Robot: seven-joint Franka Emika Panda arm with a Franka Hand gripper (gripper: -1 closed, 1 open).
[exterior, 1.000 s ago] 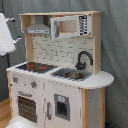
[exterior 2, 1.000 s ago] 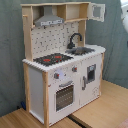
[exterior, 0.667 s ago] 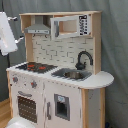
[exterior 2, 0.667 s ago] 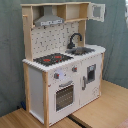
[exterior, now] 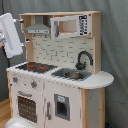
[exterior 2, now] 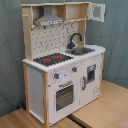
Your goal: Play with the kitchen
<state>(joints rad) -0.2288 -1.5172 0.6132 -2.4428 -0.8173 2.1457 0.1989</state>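
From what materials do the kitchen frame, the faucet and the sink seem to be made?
The kitchen looks like wood: pale bare edges and posts with matt white painted panels. The faucet is plain black with little shine, perhaps plastic or painted wood; which one is unclear. The sink is grey with bright reflections, so probably metal.

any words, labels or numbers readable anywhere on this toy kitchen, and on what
No text can be read in either exterior view.
Microwave: dark marks down its right-hand panel, too blurred to read.
Knobs above the oven door: no legible markings.
Hob: only red rings, no lettering.
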